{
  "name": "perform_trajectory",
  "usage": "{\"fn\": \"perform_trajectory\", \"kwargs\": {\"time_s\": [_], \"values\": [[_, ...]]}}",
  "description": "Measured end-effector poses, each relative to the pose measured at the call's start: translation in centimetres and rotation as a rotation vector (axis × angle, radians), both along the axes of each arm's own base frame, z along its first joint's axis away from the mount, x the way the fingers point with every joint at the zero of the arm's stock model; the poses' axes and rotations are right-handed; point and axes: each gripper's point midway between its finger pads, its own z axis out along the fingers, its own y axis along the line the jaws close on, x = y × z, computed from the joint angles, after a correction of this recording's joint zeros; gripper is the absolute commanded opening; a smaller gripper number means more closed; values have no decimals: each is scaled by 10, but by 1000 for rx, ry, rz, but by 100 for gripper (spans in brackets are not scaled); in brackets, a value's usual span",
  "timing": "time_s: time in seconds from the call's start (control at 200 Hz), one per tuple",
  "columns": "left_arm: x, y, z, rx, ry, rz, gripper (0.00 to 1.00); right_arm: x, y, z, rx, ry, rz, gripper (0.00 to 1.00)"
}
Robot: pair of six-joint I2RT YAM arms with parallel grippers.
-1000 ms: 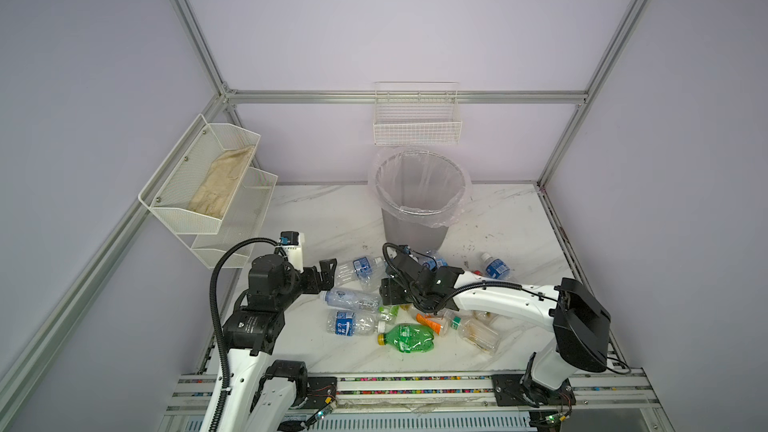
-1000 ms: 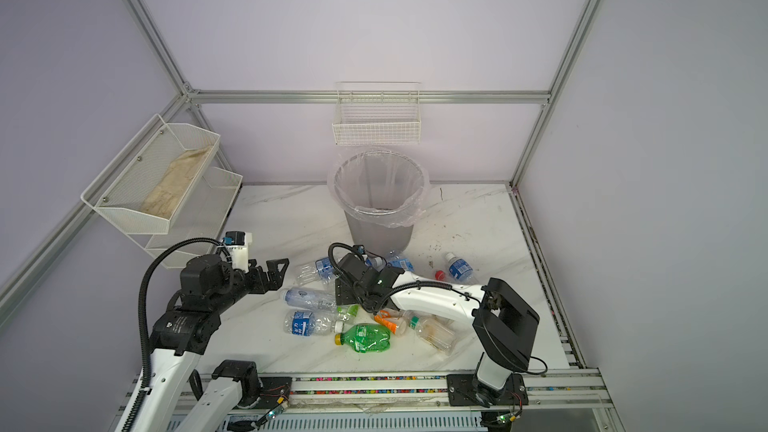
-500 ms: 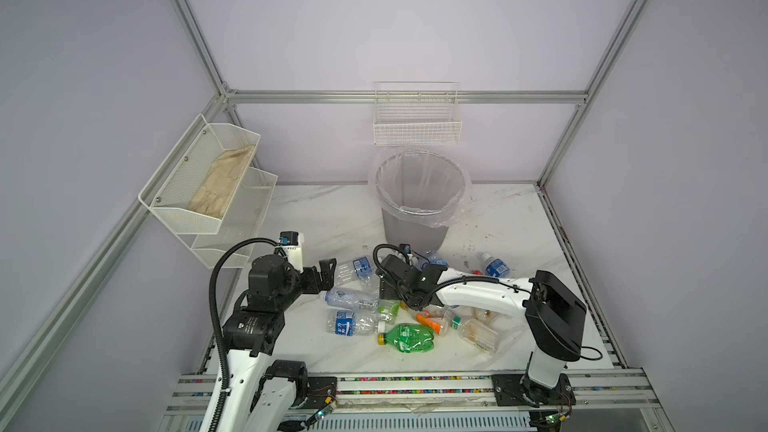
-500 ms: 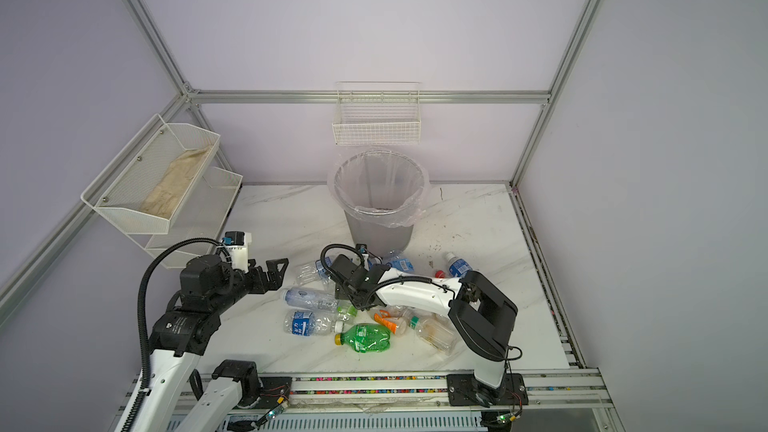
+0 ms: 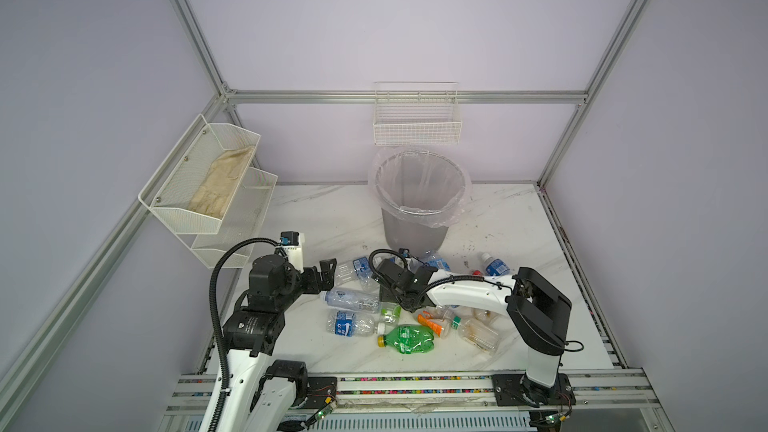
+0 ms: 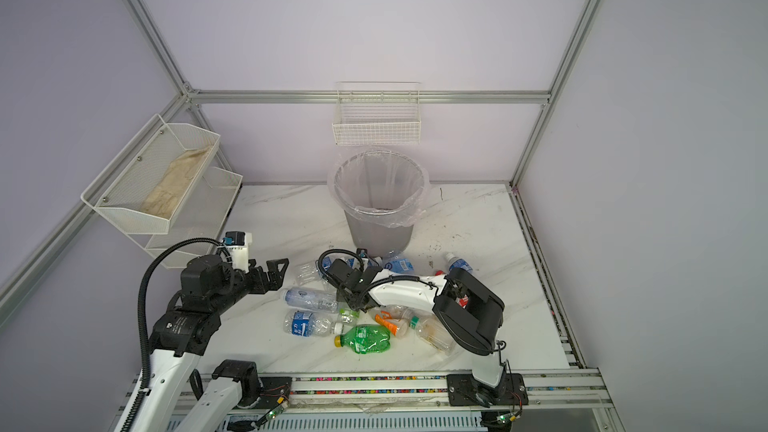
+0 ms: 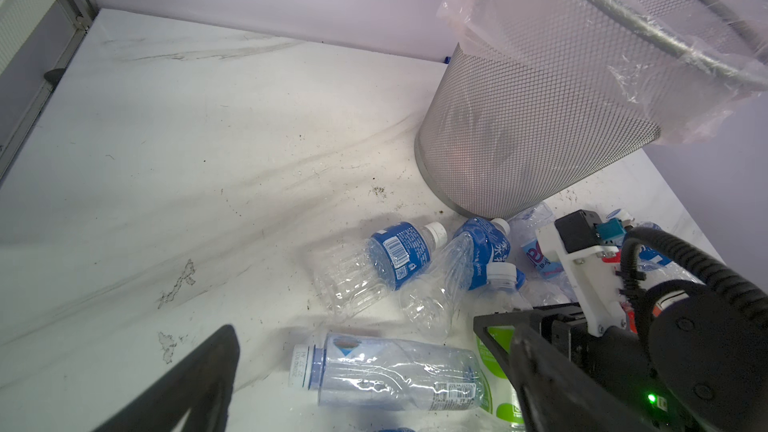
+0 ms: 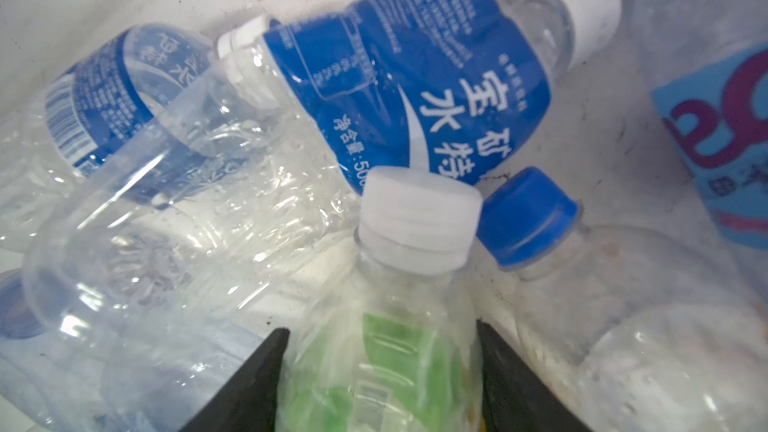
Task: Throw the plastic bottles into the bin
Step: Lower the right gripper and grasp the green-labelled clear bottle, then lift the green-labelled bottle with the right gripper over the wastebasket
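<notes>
scene: bottles (image 5: 351, 299) lie loose on the white marbled desk (image 5: 316, 218), clustered in front of the bin (image 5: 411, 232), between the two arms.
bin: upright at back middle of the desk, grey mesh, clear bag folded over the rim.
left end effector (image 5: 330, 274): jaws spread wide with nothing between them. It is above the desk at the left edge of the cluster, pointing toward it.
right end effector (image 8: 381, 338): low in the cluster, near its middle. Jaws partly closed, one finger on each side of the lime-label bottle (image 8: 386, 371), both against its sides.
lime-label bottle: clear with a white cap, in the cluster. Can't tell if it is lifted off the desk. Its cap touches the blue-label bottle (image 8: 415, 89), and a blue cap (image 8: 528, 218) is just beside it.
blue-label bottle: on its side, white cap toward the bin base, partly over another blue-label one.
green bottle (image 5: 409, 339): yellow cap, on its side at the front of the cluster, apart from both end effectors.
orange-label bottle (image 5: 430, 323): just behind the green bottle, under the right arm.
wire basket (image 5: 417, 135): on the back wall above the bin.
mesh shelf (image 5: 199, 201): two tiers on the left wall, with a beige cloth (image 5: 222, 182) in the upper tier.
</notes>
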Motion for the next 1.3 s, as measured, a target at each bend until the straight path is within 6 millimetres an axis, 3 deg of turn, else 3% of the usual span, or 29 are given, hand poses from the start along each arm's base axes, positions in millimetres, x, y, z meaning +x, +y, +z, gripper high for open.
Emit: {"fn": "perform_trajectory", "kwargs": {"time_s": [0.105, 0.335, 0.615, 0.765, 1.095, 1.3], "values": [[0, 0, 0, 2, 0, 1, 100, 1, -1, 0, 1, -5, -14, 64], [0, 1, 0, 6, -1, 7, 100, 4, -4, 2, 9, -15, -51, 41], [-1, 1, 1, 8, -7, 7, 100, 5, -7, 20, 28, -45, -60, 33], [-1, 1, 1, 8, -7, 5, 100, 7, -8, 53, 55, -98, -57, 30], [-1, 1, 2, 9, -8, 8, 100, 3, 25, 165, 159, -319, 55, 26], [-1, 1, 2, 9, -8, 8, 100, 5, 32, 213, 128, -455, 120, 26]]}}
